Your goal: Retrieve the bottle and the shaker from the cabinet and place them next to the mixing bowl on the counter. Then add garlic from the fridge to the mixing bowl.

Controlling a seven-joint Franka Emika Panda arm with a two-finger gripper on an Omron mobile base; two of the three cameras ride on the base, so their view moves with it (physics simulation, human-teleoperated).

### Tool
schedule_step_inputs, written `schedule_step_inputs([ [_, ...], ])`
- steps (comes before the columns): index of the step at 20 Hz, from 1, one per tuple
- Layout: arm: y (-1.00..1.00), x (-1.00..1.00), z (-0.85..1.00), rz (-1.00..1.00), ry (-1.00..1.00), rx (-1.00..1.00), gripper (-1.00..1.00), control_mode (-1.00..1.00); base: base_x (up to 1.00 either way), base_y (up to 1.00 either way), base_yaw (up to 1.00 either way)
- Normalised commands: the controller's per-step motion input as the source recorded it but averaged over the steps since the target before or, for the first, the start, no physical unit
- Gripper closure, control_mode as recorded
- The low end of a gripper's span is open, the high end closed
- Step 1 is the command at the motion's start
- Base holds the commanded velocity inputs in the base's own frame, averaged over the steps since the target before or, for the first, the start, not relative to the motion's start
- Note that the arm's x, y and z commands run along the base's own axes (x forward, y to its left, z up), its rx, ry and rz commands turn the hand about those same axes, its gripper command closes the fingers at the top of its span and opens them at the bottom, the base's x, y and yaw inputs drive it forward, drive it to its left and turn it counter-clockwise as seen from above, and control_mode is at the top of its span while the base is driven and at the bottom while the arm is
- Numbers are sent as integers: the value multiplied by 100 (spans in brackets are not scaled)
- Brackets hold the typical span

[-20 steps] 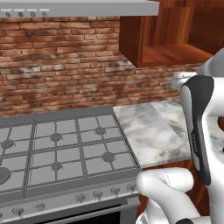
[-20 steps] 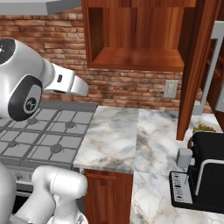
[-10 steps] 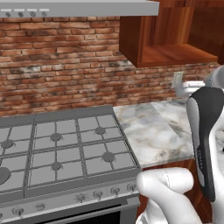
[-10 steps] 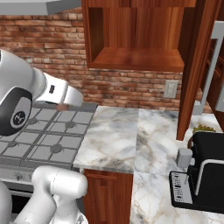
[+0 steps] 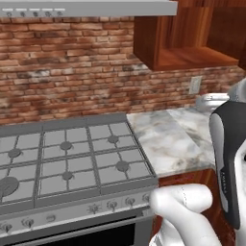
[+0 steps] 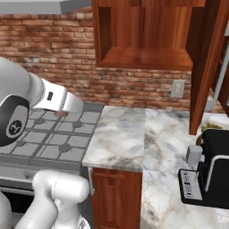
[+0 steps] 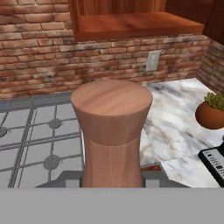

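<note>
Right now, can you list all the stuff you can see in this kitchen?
shaker: one, brown wood with a paler top, upright between the jaws, close to the hand camera.
cabinets: several, reddish-brown, one open, on the wall above the counter; its shelf is bare.
counter: one, white marble with grey veins, right of the stove.
stove: one, grey, with burners and front knobs.
range hood: one, grey, above the stove.
brick wall: red-brown, behind the stove and counter.
wall socket: one, pale, on the bricks.
potted plant: one, green in a brown pot, on the counter.
black appliance: one, at the counter's right end.
arm: one, white with dark joints.
</note>
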Motion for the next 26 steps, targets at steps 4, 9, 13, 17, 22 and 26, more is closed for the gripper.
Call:
schedule_step_inputs([
  [4,0,0,0,0,0,0,100,100,-58,88,-7],
  [9,0,0,0,0,0,0,100,100,-42,86,-14],
  [13,0,0,0,0,0,0,100,100,-39,-11,-31],
  [17,0,0,0,0,0,0,100,100,-69,-62,-51],
  [22,0,0,0,0,0,0,100,100,-59,-36,-68],
  [26,0,0,0,0,0,0,100,100,-52,-14,-77],
])
